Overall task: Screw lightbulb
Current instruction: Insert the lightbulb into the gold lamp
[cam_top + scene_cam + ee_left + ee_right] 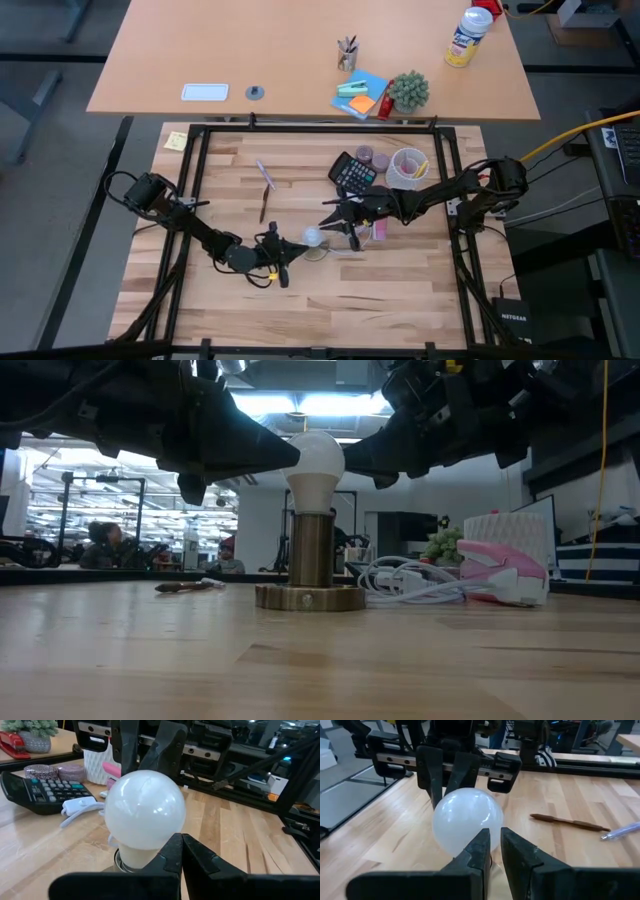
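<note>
The butcher-block table [400, 290] carries everything, with the two dark arms reaching in from its left and right sides to meet near the middle. The left gripper [283, 262] is raised to the bulb's height on the near-left side of the lamp base; its fingers [175, 852] are pressed together with nothing between them, their tips right at the bulb's lower side. The right gripper [332, 222] comes in from the right, its fingers [481, 847] standing a narrow slit apart just beside the bulb, clamping nothing visible. To the right of the lamp sit a black calculator [352, 173], a pink and white object [503, 572] and a looped white cord [410, 584]. The brass lamp base [310, 596] stands upright in the middle with a cylindrical socket. The lightbulb [314, 470] sits upright in that socket, between the two grippers. A brown pen [567, 822] lies farther off on the wood.
</note>
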